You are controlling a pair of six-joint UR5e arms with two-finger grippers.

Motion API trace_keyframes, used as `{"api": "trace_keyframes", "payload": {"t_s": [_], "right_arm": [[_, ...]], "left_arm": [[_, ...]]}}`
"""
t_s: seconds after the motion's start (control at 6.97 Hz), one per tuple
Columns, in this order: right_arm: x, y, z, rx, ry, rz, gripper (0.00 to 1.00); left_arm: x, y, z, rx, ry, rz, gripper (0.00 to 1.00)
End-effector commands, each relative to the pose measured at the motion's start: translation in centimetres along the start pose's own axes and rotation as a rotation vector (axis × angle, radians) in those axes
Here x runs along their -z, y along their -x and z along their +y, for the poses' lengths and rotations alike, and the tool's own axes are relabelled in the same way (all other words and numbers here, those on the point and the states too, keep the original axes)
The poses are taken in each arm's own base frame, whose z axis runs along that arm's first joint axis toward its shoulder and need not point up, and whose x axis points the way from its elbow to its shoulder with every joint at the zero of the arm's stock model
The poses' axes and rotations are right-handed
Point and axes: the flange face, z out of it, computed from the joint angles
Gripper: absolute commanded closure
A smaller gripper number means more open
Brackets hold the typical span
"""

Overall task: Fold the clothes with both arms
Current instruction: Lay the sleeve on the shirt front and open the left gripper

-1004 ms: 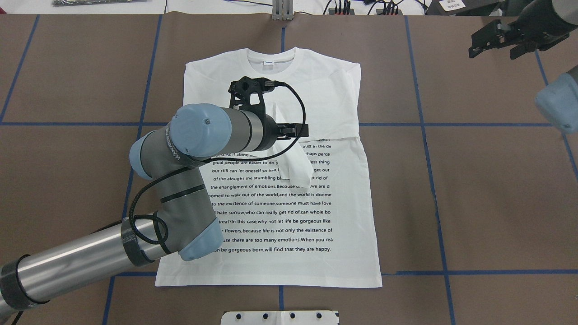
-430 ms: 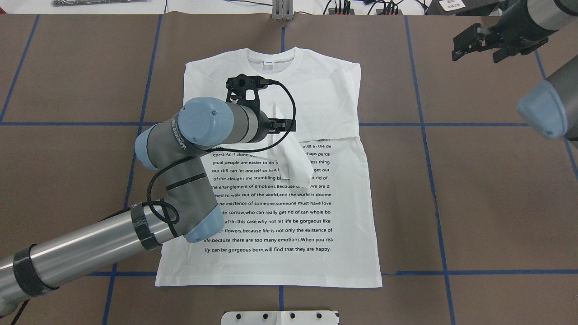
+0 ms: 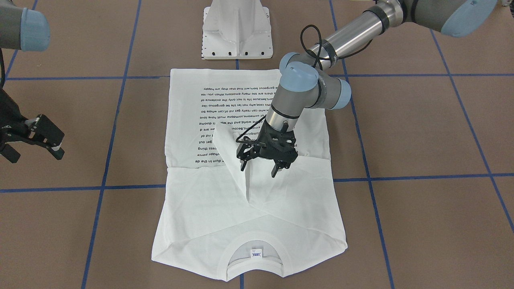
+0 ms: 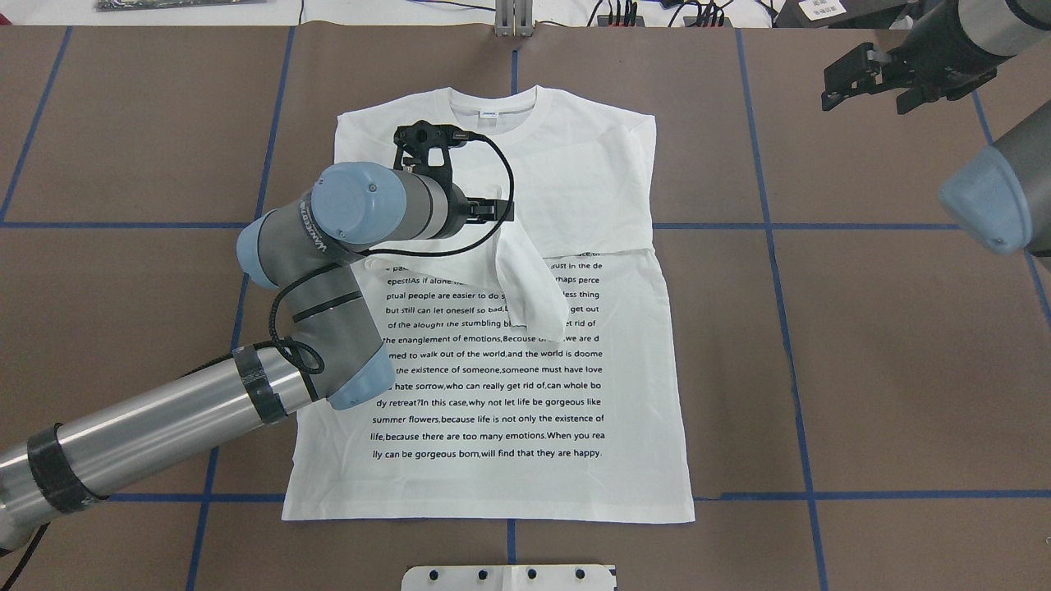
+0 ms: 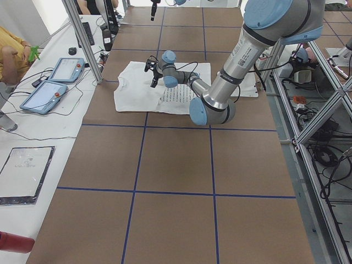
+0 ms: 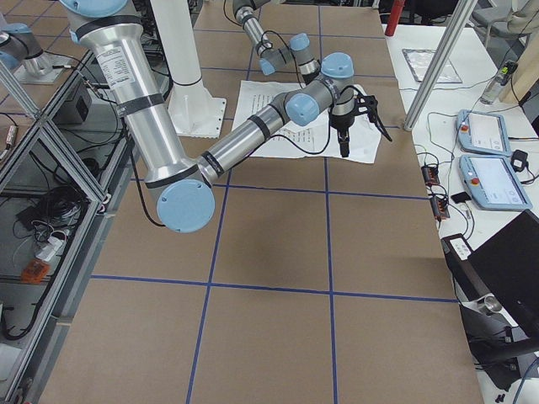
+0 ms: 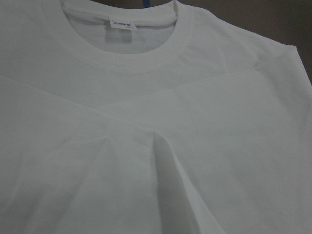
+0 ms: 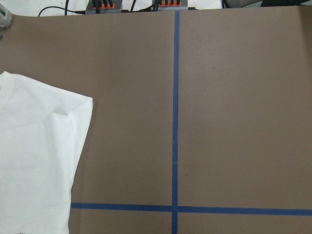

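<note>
The T-shirt [image 4: 575, 164] is lying flat, with both sleeves [image 4: 534, 295] folded inward below the collar [image 4: 493, 103]. The left gripper [image 3: 258, 170] is hovering over the chest, near the collar, jaws spread and holding nothing. The right gripper [image 4: 869, 97] is hanging well apart from the collar, off the cloth, jaws spread. The sleeve-folding step appears complete. The next move probably calls for both grippers to pinch the shoulder corners beside the collar.

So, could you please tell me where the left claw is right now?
In the front-facing view, the left claw hangs open over the T-shirt's plain chest, between the printed text and the collar, beside a folded-in sleeve.
</note>
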Motion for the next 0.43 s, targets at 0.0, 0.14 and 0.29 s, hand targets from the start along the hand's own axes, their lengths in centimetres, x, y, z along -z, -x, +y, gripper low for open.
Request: {"api": "trace_keyframes", "payload": {"t_s": [0.0, 0.14, 0.29], "right_arm": [[-0.07, 0.0, 0.09, 0.0, 0.002, 0.0, 0.0], [-0.12, -0.08, 0.12, -0.001, 0.002, 0.001, 0.0], [-0.16, -0.15, 0.16, -0.002, 0.003, 0.002, 0.0]], "left_arm": [[-0.46, 1.89, -1.35, -0.027, 0.018, -0.094, 0.0], [-0.75, 1.85, -1.14, -0.038, 0.035, -0.122, 0.0], [-1.1, 1.52, -0.54, -0.04, 0.053, -0.139, 0.0]]}}
